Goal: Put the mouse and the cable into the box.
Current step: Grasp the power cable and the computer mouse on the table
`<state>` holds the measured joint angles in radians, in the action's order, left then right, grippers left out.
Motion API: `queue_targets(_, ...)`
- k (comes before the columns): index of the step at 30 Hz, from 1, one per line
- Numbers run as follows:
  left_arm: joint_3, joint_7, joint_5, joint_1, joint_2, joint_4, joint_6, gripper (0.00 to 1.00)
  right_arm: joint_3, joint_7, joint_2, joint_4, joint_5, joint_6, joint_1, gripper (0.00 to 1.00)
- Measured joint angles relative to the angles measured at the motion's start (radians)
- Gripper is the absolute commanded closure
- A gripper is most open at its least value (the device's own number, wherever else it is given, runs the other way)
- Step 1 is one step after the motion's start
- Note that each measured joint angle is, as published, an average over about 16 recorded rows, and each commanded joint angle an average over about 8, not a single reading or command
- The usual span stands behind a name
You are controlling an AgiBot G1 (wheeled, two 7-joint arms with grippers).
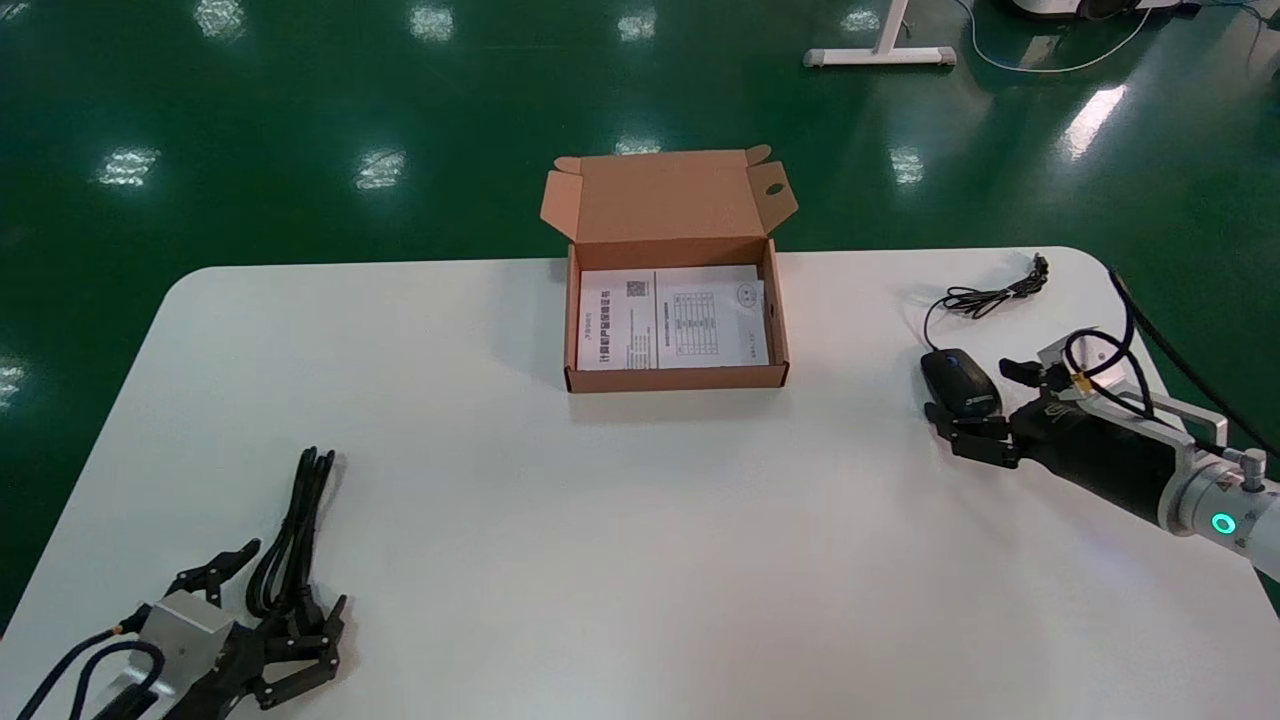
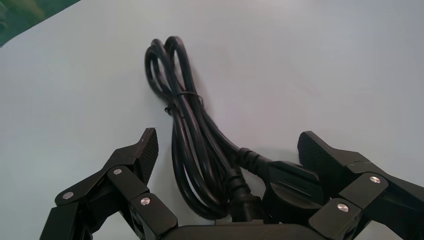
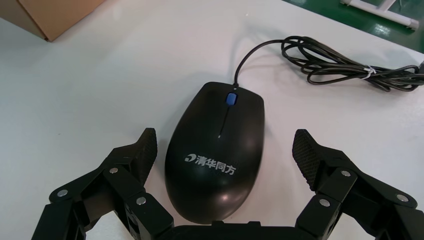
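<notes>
Nearest, at the left corner of the table (image 1: 640,520), the left gripper (image 1: 292,580) stands spread wide over the near end of the cable (image 1: 300,510). The left wrist view shows the plug end lying between the 2 fingers, neither pad touching it. The tied bundle's long axis runs near to far, away from the gripper, so the fingers would close across it.

Farther back on the right side, the right gripper (image 1: 968,390) is also wide open, straddling the mouse (image 1: 958,380). The mouse's tail end sits deep between the fingers and its long axis points away from the palm, so a squeeze would probably meet its 2 flanks. Its thin cord (image 1: 985,297) trails to a loose coil farther back.

Farthest, at the table's middle, the box (image 1: 675,378) stands open with its lid up and printed sheets (image 1: 670,320) inside. It lies right and far of the cable, left and slightly far of the mouse; the right arm looks nearer to it.
</notes>
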<state>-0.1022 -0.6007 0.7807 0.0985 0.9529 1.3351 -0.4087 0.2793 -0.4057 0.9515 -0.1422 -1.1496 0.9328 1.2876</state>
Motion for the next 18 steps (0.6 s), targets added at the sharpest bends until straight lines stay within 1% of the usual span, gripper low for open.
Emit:
queue_targets(7,-0.029,-0.006,-0.018,-0.013,0.019,-0.002,0.006,0.00,0.000,0.000,0.000,0.000,0.000,0.001,0.000,0.00)
queue_targets(8,-0.032,-0.006,-0.020,-0.015,0.022,-0.002,0.007,0.04,0.000,0.000,0.000,0.000,0.000,0.001,0.000,0.00)
queue_targets(9,-0.034,-0.006,-0.023,-0.016,0.025,-0.002,0.008,0.10,0.000,0.000,0.000,0.000,0.000,0.001,0.000,0.00)
queue_targets(10,-0.036,-0.006,-0.024,-0.017,0.027,-0.002,0.008,0.18,0.000,0.000,0.000,0.000,0.000,0.001,0.001,0.00)
queue_targets(11,-0.038,-0.006,-0.026,-0.017,0.029,-0.002,0.009,0.27,0.000,0.000,0.000,0.000,0.000,0.001,0.001,0.04)
queue_targets(12,-0.039,-0.006,-0.027,-0.018,0.030,-0.002,0.009,0.39,0.000,0.000,0.000,0.000,0.000,0.001,0.001,0.12)
queue_targets(15,-0.040,-0.005,-0.029,-0.018,0.031,-0.002,0.009,0.77,0.000,0.000,0.000,0.000,0.000,0.001,0.001,0.50)
queue_targets(16,-0.040,-0.005,-0.029,-0.018,0.032,-0.002,0.009,0.86,0.000,0.000,0.000,0.000,0.000,0.001,0.001,0.62)
queue_targets(18,-0.040,-0.005,-0.029,-0.018,0.032,-0.002,0.008,0.97,0.000,0.000,0.000,0.000,0.000,0.001,0.001,0.88)
